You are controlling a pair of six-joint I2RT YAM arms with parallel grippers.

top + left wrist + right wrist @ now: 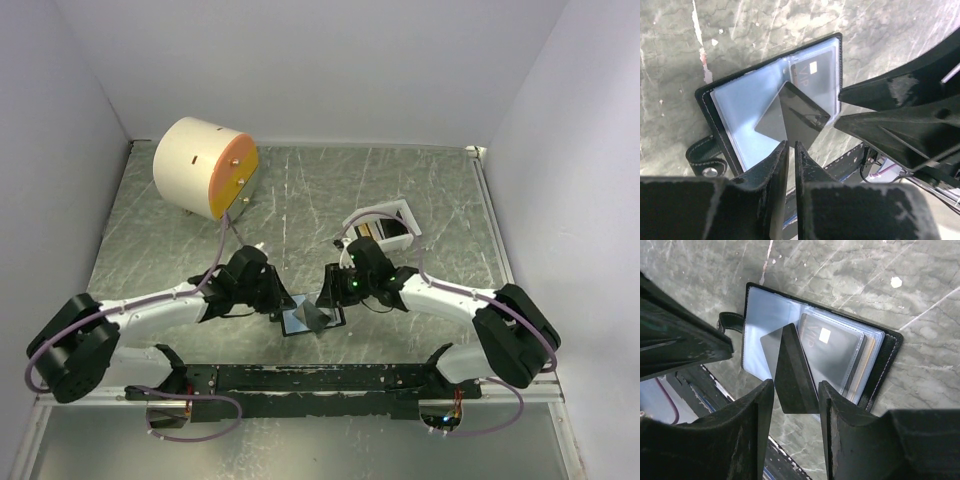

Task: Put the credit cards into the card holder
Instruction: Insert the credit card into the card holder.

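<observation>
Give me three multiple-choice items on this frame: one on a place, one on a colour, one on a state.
1. Where does the holder lie?
A. in the tray
B. between the left hand and the right hand
C. against the cylinder

2. What colour is its cover?
A. black
B. red
C. white

3. What is the left hand doing?
A. standing open over bare table
B. nearly shut, with nothing in it
C. shut on the tray's rim

Answers:
1 B: the top view shows it on the table between both hands.
2 A: both wrist views show a black border.
3 B: its fingers are almost together at the open holder, with nothing between them.
</observation>
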